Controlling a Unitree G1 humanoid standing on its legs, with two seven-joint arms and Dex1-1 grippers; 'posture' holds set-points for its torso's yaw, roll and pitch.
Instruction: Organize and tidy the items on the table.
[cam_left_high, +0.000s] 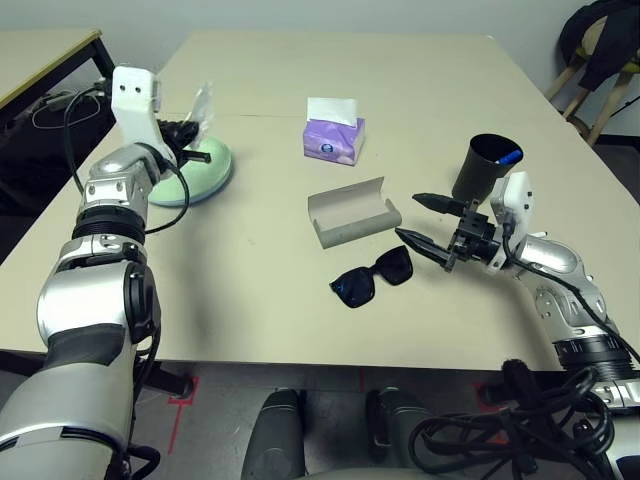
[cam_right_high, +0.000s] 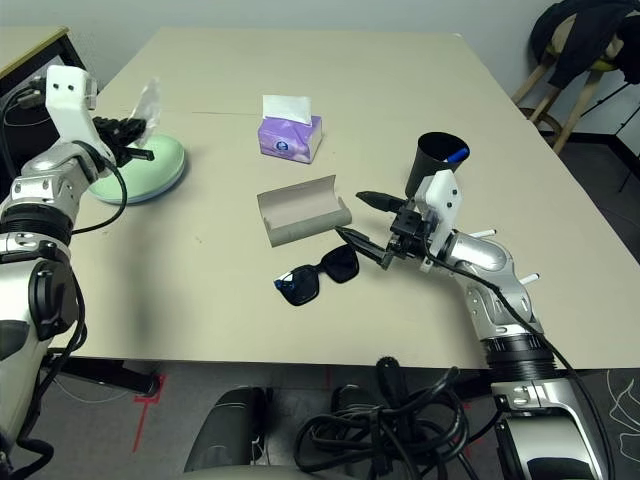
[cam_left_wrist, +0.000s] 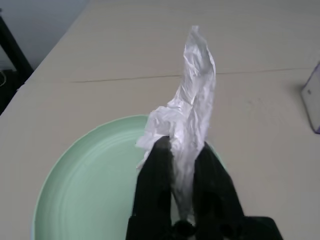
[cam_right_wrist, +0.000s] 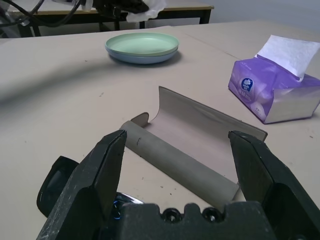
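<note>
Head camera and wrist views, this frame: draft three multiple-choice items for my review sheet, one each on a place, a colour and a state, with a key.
1. Where do the black sunglasses lie?
A. inside the glasses case
B. on the table in front of the open glasses case
C. on the plates

2. What colour is the upper plate of the stack?
A. pale green
B. red
C. black

3. What is the left gripper doing?
A. hanging open with nothing in it
B. gripping a pen
C. holding a crumpled white plastic bag above the plates

Key: 1 B, the sunglasses rest on the bare top just short of the case. 2 A, green lies over light blue. 3 C, the plastic bag rises from between the black fingers.
</note>
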